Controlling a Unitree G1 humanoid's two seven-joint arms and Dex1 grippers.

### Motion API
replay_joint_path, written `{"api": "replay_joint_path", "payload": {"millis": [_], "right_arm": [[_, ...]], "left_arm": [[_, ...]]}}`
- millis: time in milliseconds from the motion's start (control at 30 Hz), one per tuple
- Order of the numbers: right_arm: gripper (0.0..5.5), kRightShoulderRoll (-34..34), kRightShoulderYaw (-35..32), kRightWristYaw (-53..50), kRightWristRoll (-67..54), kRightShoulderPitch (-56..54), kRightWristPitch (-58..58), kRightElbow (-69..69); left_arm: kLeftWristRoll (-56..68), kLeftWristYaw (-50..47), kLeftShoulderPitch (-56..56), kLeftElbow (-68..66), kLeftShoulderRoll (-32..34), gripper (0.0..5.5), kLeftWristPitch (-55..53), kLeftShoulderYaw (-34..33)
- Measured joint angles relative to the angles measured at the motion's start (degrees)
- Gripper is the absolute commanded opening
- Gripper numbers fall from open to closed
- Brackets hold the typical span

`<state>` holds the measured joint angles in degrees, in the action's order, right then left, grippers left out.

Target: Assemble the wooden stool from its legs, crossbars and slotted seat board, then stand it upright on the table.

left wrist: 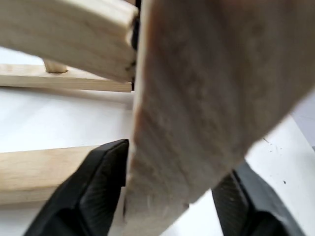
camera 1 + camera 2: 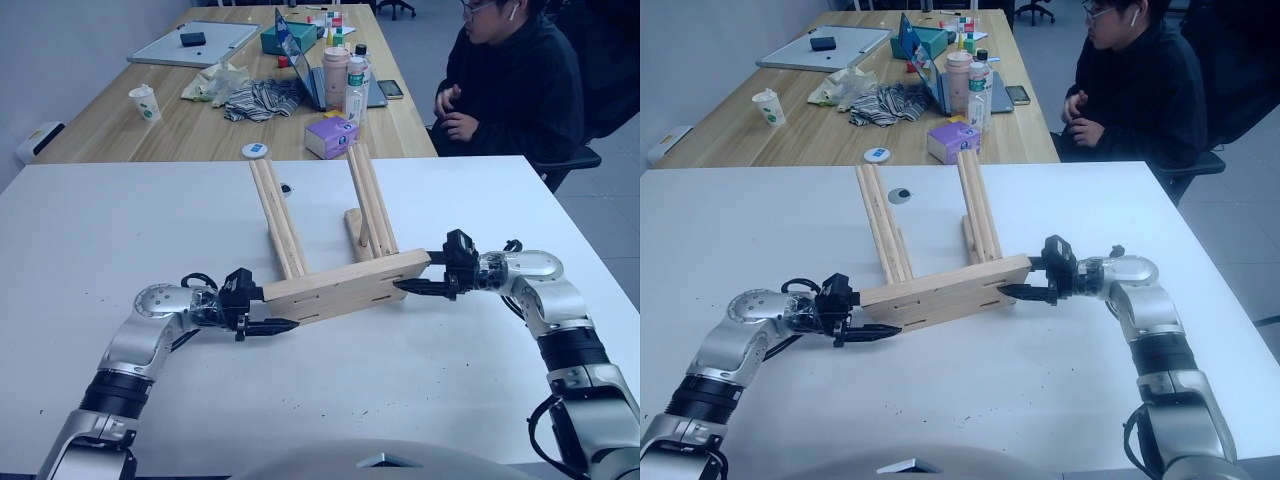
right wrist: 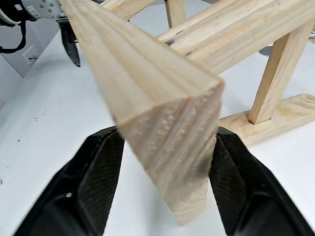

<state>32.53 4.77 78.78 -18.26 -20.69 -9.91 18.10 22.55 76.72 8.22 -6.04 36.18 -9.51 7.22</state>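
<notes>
White table (image 2: 760,230) holds a disc (image 2: 900,195) between stool legs (image 2: 883,225).

Pale wood stool (image 2: 345,288), white table (image 2: 100,230)

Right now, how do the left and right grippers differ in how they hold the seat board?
The left gripper grips the left end of the seat board; the right gripper grips its right end. The left gripper appears nearer the robot, the right gripper farther back. Both are shut on the board, fingers pressing opposite faces.
</notes>
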Motion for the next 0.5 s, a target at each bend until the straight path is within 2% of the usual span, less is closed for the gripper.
{"api": "replay_joint_path", "payload": {"millis": [100, 200, 367, 500], "right_arm": [[2.19, 0.4, 0.2, 0.4, 0.0, 0.3, -1.9, -1.6], [2.13, 2.0, -1.5, -0.7, -2.8, 0.3, -11.0, -4.8], [2.13, 1.8, -12.5, -5.9, -14.9, -10.3, -33.7, -6.3], [2.13, 0.2, -19.1, -15.2, -22.7, -23.9, -47.0, 5.3]], "left_arm": [[0.2, -1.0, 1.2, 0.3, -0.1, 1.82, -1.2, -0.4], [2.6, -4.2, 5.1, 2.4, -0.6, 1.67, -9.2, -2.0], [17.8, -10.4, 18.2, 5.4, -1.1, 1.67, -35.6, -11.3], [24.9, -19.6, 33.4, -4.6, -5.3, 1.67, -52.0, -18.0]]}}
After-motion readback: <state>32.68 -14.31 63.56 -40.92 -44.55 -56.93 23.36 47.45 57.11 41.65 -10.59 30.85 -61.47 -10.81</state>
